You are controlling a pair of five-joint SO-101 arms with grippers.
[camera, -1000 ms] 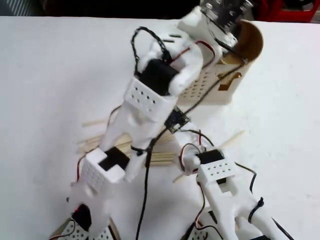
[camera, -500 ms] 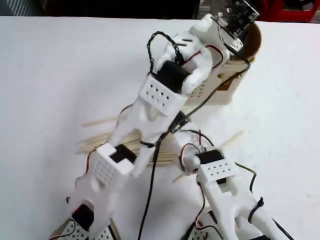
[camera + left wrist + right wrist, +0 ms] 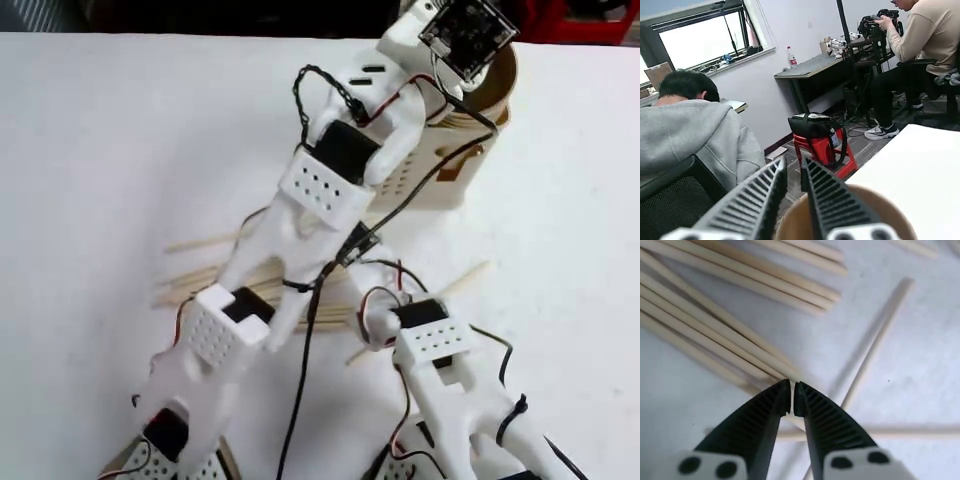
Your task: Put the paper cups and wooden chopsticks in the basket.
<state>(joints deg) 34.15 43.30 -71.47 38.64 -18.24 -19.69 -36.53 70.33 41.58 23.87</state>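
Observation:
The woven basket (image 3: 440, 180) stands at the far right of the table. A brown paper cup (image 3: 505, 85) hangs over the basket's far end. In the left wrist view my left gripper (image 3: 794, 165) is shut on the cup (image 3: 875, 210), one finger inside the rim and one outside. A pile of wooden chopsticks (image 3: 200, 285) lies near the middle of the table, under the left arm. My right gripper (image 3: 791, 390) points down at the pile's edge with its jaws shut, tips at the ends of several chopsticks (image 3: 740, 340). A pale sliver shows between the jaws.
One loose chopstick (image 3: 465, 277) lies slanted to the right of the pile and passes under the right gripper (image 3: 375, 325). Black cables hang along the left arm (image 3: 300, 230). Bare white table (image 3: 100, 150) spreads to the left. People sit in the room behind.
The left arm has stretched farther toward the basket, carrying the cup over its far end, and its wrist has turned. The right arm has kept still.

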